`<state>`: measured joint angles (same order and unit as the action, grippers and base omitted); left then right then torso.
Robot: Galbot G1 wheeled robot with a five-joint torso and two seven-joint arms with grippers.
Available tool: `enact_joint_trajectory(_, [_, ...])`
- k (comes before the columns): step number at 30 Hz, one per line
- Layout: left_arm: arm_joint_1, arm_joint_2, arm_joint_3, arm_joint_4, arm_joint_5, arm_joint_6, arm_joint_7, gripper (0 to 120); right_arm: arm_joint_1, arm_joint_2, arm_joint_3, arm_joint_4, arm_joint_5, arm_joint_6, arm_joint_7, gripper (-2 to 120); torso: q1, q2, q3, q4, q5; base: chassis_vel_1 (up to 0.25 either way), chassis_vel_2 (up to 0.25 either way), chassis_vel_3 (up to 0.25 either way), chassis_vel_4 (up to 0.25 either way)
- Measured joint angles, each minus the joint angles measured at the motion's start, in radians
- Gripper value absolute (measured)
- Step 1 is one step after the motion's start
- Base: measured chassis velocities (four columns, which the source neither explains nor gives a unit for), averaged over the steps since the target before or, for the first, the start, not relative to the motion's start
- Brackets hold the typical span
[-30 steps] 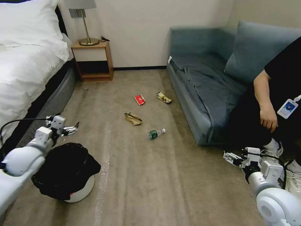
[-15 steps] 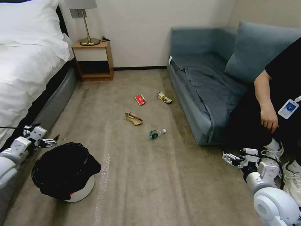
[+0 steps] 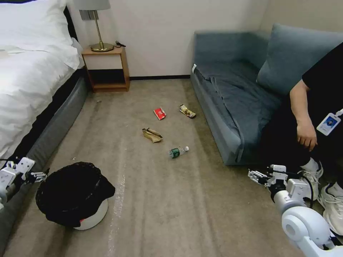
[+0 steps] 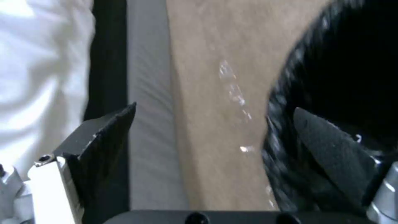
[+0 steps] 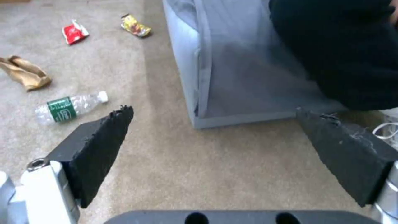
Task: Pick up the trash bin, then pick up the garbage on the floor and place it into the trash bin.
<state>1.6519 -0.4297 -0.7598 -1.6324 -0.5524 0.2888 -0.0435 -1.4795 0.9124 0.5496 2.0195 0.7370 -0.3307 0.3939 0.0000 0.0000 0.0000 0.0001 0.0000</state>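
Note:
The trash bin [image 3: 73, 194], white and lined with a crinkled black bag, stands on the carpet at the near left. My left gripper [image 3: 35, 175] is low at the bin's left rim, open. In the left wrist view the left gripper [image 4: 213, 115] has one finger over the black bag [image 4: 352, 62] and the other towards the bed. The garbage lies mid-floor: a red packet [image 3: 159, 113], a yellow-brown wrapper [image 3: 187, 111], a crumpled brown paper bag [image 3: 152, 135] and a clear bottle [image 3: 178, 152]. My right gripper [image 3: 254, 175] hangs open and empty at the near right; from the right gripper [image 5: 213, 112] the bottle [image 5: 68, 109] lies to the left and a little farther ahead.
A bed [image 3: 28, 78] runs along the left, close beside the bin. A nightstand [image 3: 105, 67] with a lamp stands at the back wall. A blue sofa [image 3: 235, 100] fills the right, with a seated person [image 3: 314, 117] near my right arm. Bare carpet [image 3: 171, 207] lies in the middle.
My left arm has dropped and drawn back to the left, from above the bin down to its left rim. The right gripper has edged slightly left.

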Motion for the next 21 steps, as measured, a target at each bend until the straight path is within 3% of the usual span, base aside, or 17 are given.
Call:
enact_joint_trajectory(5, [-0.037,-0.013,0.057,0.008,-0.047,0.046,-0.005,97,0.0,0.001,-0.005,-0.004,-0.001,0.002,-0.002,100,0.0,0.0,0.0,-0.0001,0.0001,0.0,0.0,0.0,0.0])
enact_joint_trajectory(7, [-0.087,-0.024,0.118,0.026,-0.059,0.06,-0.009,97,-0.002,0.001,-0.005,-0.005,-0.002,0.003,-0.004,100,0.0,0.0,0.0,-0.0001,0.0,0.0,0.0,0.0,0.0])
enact_joint_trajectory(8, [-0.087,-0.024,0.118,0.026,-0.059,0.06,-0.009,97,-0.002,0.001,-0.005,-0.005,-0.002,0.003,-0.004,100,0.0,0.0,0.0,-0.0001,0.0,0.0,0.0,0.0,0.0])
enact_joint_trajectory(10, [-0.134,-0.039,0.173,0.049,-0.065,0.068,-0.016,97,-0.006,0.002,-0.006,-0.007,-0.01,0.003,-0.004,100,0.0,0.0,0.0,-0.0002,-0.0001,0.0,0.0,0.0,0.0])
enact_joint_trajectory(21, [-0.263,-0.058,0.287,0.116,-0.065,0.072,-0.024,100,-0.017,0.005,-0.025,0.002,-0.038,0.001,0.005,100,0.0,0.0,0.0,-0.0001,0.0001,0.0,0.0,0.0,0.0])
